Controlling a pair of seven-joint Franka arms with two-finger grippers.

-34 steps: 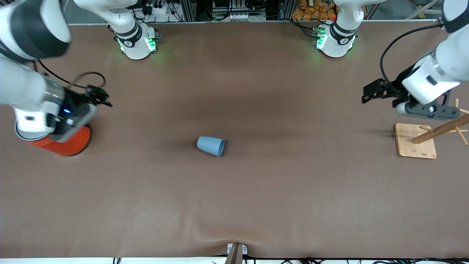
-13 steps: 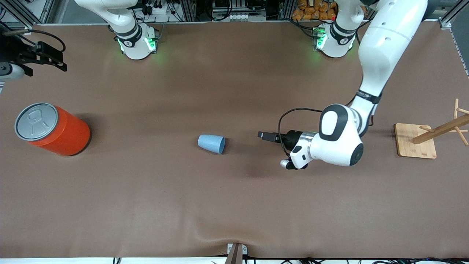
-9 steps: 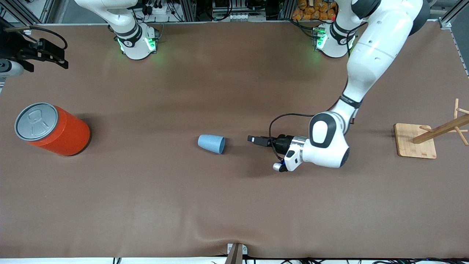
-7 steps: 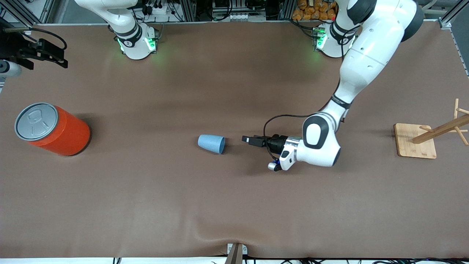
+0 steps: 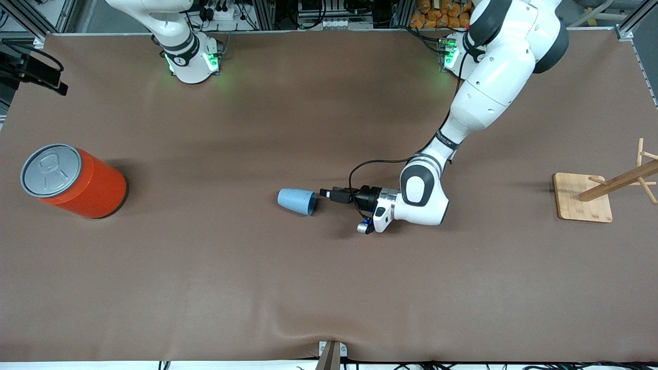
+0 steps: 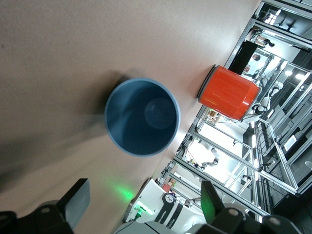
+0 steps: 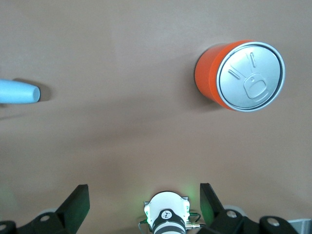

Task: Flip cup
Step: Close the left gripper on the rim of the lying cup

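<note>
The light-blue cup (image 5: 296, 201) lies on its side in the middle of the table, its open mouth toward the left arm's end. My left gripper (image 5: 329, 195) is low over the table right beside that mouth, pointing into it, open and empty. In the left wrist view the cup's mouth (image 6: 142, 117) faces the camera, ahead of the gap between the left gripper's (image 6: 144, 214) two spread fingers. My right gripper (image 5: 45, 82) is open and empty, up at the right arm's end of the table, and waits there. The right wrist view shows the cup (image 7: 19, 91) far off.
A large orange can (image 5: 74, 181) with a grey lid stands at the right arm's end; it also shows in both wrist views (image 6: 228, 92) (image 7: 241, 75). A wooden rack on a square base (image 5: 583, 198) stands at the left arm's end.
My left arm has swung in from the wooden rack and brought its gripper close to the cup's mouth. My right gripper has lifted off the orange can and drawn away toward the table's edge.
</note>
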